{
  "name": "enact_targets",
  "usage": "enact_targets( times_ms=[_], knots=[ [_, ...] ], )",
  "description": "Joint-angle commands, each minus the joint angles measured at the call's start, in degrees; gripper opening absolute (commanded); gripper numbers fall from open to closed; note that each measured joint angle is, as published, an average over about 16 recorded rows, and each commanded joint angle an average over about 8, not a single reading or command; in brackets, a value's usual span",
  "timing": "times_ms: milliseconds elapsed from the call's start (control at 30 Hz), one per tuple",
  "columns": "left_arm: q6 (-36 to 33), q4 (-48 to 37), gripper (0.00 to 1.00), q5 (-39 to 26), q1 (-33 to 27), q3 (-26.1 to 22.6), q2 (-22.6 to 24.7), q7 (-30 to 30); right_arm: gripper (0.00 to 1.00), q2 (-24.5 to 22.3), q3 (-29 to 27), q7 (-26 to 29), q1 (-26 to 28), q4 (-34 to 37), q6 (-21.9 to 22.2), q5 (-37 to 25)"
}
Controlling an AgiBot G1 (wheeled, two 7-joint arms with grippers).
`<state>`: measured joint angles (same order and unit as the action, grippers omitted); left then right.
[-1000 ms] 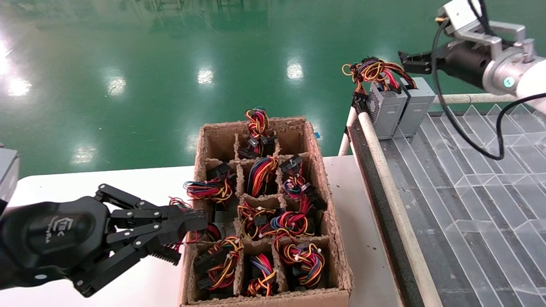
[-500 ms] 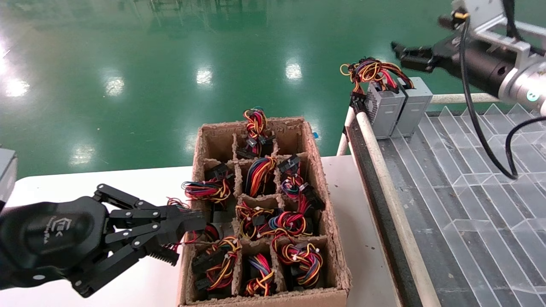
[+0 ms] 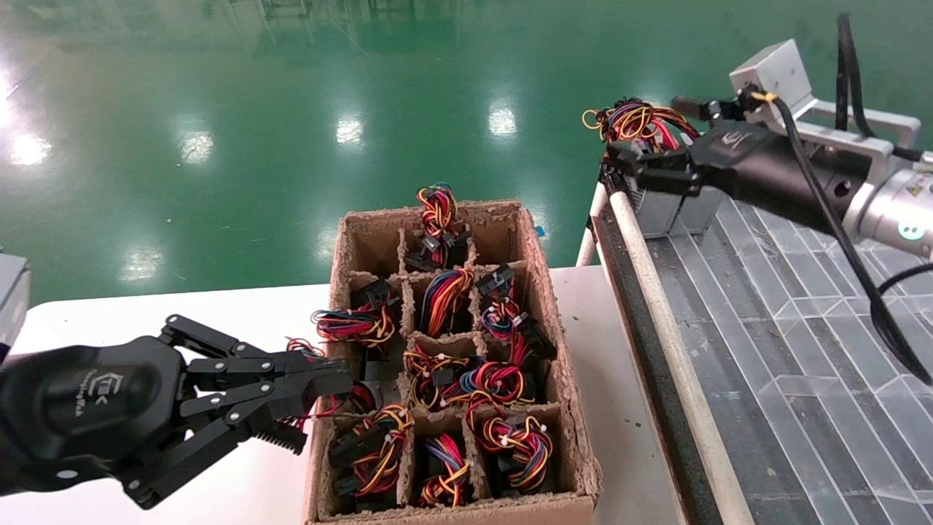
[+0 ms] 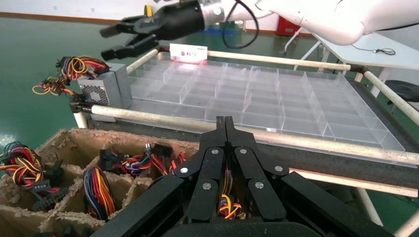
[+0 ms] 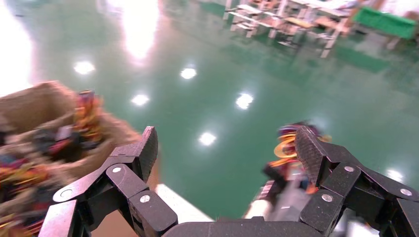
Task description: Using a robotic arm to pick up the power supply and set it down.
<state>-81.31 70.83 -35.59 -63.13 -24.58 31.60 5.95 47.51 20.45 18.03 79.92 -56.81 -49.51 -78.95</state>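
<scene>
head view: right pincer (image 3: pixel 641 164) agape above power supply (image 3: pixel 701 208) at tray's corner (image 3: pixel 660 244)

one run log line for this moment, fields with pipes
right gripper: open, above the power supply at tray corner | left gripper: shut, parked by cardboard box | power supply: not grasped

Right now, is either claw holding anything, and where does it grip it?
Right gripper: open, holding nothing, above the power supplies. Left gripper: shut beside the cardboard box; whether it pinches wires cannot be told.
</scene>
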Motion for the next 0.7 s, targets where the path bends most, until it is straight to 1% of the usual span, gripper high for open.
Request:
enact_targets(
  times_ms=[33,700],
  knots=[
    [0.00,0.00,1.00,0.00,0.00,0.00,0.00,0.00,1.00,-0.63,-0.22,-0.37,-0.92,-0.84,-1.82,1.86],
    [0.00,0.00,1.00,0.00,0.00,0.00,0.00,0.00,1.00,-6.95,-2.46,-4.04,-10.20,-9.32,-20.12,20.62]
  ],
)
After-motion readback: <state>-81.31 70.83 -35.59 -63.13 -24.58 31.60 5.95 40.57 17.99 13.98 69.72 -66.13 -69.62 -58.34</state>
